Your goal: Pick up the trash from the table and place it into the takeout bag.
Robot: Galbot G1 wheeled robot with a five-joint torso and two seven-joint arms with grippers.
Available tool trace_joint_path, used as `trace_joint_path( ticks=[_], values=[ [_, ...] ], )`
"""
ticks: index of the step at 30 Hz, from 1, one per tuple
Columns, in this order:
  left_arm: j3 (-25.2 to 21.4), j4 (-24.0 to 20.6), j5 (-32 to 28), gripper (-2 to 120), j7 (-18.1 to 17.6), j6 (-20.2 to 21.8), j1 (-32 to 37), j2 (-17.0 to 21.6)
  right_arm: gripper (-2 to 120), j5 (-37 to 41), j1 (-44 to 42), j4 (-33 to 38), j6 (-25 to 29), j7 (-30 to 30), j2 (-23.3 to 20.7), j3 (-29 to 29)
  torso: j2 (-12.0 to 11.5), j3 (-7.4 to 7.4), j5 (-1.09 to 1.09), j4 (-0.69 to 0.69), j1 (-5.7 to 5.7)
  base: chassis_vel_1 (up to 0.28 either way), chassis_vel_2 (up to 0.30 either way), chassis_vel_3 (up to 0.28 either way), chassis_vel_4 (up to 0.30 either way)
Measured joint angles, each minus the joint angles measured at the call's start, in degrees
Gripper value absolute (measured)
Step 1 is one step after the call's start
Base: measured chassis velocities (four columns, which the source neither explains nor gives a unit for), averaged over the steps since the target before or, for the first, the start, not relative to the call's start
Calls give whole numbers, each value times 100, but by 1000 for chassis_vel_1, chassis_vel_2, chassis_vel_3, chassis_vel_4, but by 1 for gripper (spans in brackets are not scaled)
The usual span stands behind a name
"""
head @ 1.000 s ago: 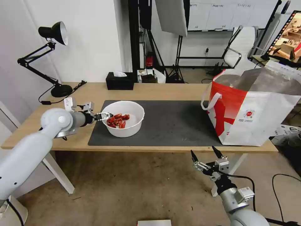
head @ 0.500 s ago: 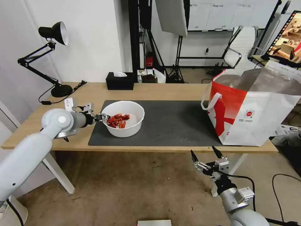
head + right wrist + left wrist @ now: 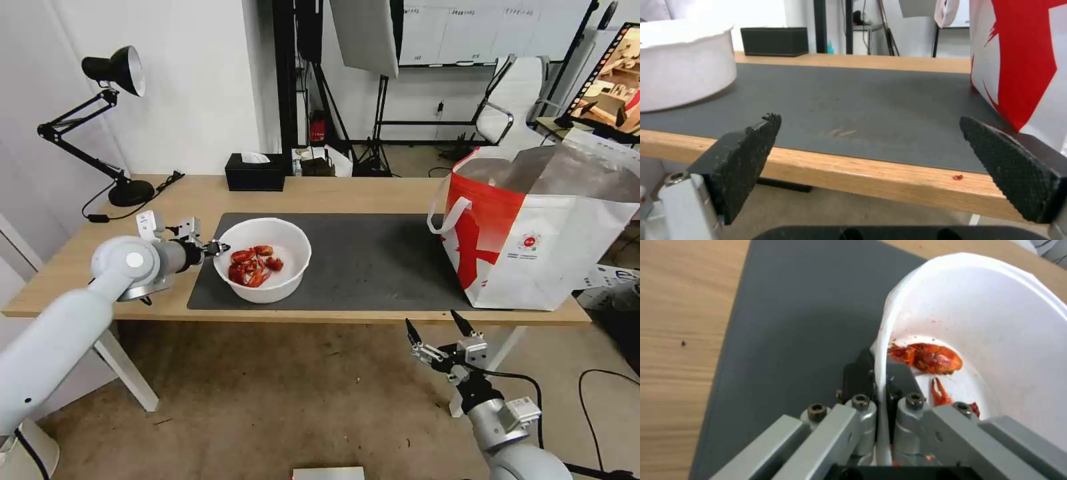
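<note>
A white bowl [image 3: 267, 270] holding red pieces [image 3: 252, 263] is at the left end of the dark grey mat [image 3: 373, 260] on the table [image 3: 200, 193]. My left gripper [image 3: 217, 249] is shut on the bowl's left rim. In the left wrist view one finger of the left gripper [image 3: 880, 373] is inside the bowl [image 3: 996, 323] and one outside. The red-and-white takeout bag [image 3: 533, 233] stands open at the table's right end. My right gripper [image 3: 433, 327] is held open just in front of the table's front edge, facing the mat with nothing between its fingers [image 3: 869, 120].
A black tissue box [image 3: 255, 172] sits at the table's back edge. A black desk lamp [image 3: 113, 127] stands at the far left. The mat between bowl and bag is bare. A white chair and light stands fill the room behind.
The bowl has shifted slightly forward and right in the left gripper's hold, and the red pieces have slid about inside it. The right arm has not moved.
</note>
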Motion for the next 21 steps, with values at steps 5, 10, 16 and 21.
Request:
trace_joint_path(
  ticks=[5, 10, 16, 21],
  values=[
    [143, -189, 675, 0, 82, -812, -66, -81, 100, 0, 0, 0, 0, 0, 0, 0, 0, 0, 1, 0, 0, 0, 0, 0, 0],
    [346, -224, 1352, 0, 140, -1314, -167, -150, 100, 0, 0, 0, 0, 0, 0, 0, 0, 0, 1, -1, 0, 0, 0, 0, 0],
    [503, -171, 2041, 0, 235, -1732, -210, -183, 100, 0, 0, 0, 0, 0, 0, 0, 0, 0, 0, 0, 0, 0, 0, 0, 0],
    [541, -196, 2108, 0, 262, -1765, -271, -208, 100, 0, 0, 0, 0, 0, 0, 0, 0, 0, 0, 1, 0, 0, 0, 0, 0]
  ],
)
